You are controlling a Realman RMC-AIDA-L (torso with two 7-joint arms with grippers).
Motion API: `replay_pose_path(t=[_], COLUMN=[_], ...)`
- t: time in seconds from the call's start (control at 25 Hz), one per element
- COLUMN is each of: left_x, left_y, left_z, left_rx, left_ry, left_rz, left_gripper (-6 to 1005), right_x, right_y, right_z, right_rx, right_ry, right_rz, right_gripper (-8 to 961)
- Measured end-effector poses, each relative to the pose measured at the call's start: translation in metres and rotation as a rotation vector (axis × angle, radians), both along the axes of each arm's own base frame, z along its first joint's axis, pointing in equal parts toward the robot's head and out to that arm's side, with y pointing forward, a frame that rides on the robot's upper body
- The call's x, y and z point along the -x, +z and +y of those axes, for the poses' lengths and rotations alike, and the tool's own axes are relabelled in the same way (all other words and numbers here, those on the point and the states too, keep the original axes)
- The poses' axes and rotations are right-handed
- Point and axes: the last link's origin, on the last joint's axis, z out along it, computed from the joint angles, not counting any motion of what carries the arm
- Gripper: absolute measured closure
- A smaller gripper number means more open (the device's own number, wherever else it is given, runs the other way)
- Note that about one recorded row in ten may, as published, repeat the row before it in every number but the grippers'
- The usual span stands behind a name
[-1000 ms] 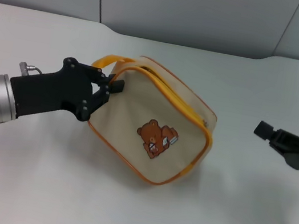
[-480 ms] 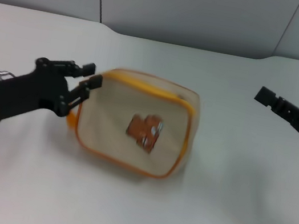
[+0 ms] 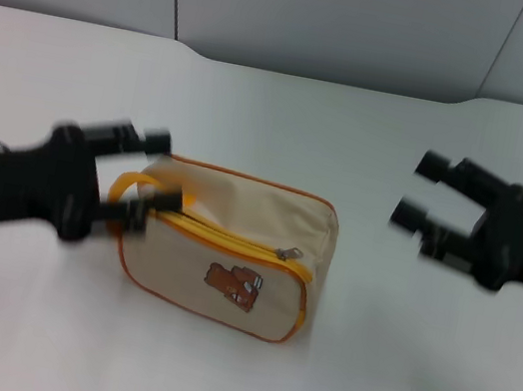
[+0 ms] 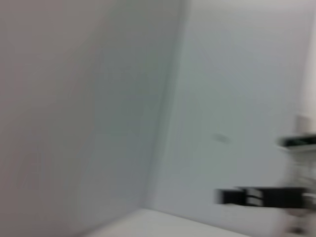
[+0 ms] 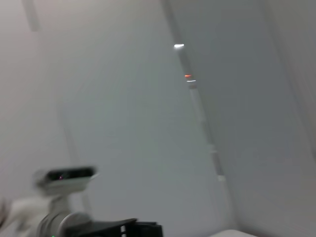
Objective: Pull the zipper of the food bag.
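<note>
The food bag [image 3: 227,276] lies on the white table [image 3: 228,382], with its bear picture facing me. The zipper [image 3: 224,237] runs along its top front edge, and the silver pull tab [image 3: 284,253] sits near the bag's right end. The orange-yellow loop handle [image 3: 127,184] sticks out at the bag's left end. My left gripper [image 3: 157,171] is open, with its fingers in the air above the handle end. My right gripper [image 3: 417,189] is open and empty, in the air to the right of the bag and apart from it. Both wrist views are blurred and show no bag.
Grey wall panels [image 3: 324,14] stand behind the table's far edge. The left wrist view shows only wall and a far black gripper part [image 4: 256,196]. The right wrist view shows wall and a blurred robot part [image 5: 64,175].
The bag has swung from tilted up in my left gripper to lying flat, farther left. My left gripper has opened and drawn back. My right gripper has moved in toward the bag.
</note>
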Motion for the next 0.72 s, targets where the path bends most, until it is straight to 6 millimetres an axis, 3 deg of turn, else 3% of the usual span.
replay_pose_path(t=[0.2, 0.28, 0.72], left_x=[-0.009, -0.009, 0.005], left_y=[-0.004, -0.009, -0.019], left_z=[-0.022, -0.026, -0.041], left_rx=[0.188, 0.217, 0.22], left_ry=[-0.112, -0.11, -0.087], left_rz=[0.013, 0.018, 0.055], left_gripper=[259, 238, 175], right_x=[0.003, 0.002, 0.002], right_y=[-0.016, -0.021, -0.028], right_z=[-0.017, -0.021, -0.03], right_rx=[0.085, 0.129, 0.171], right_ry=[0.171, 0.204, 0.276], right_rz=[-0.135, -0.187, -0.218], right_gripper=[173, 130, 122])
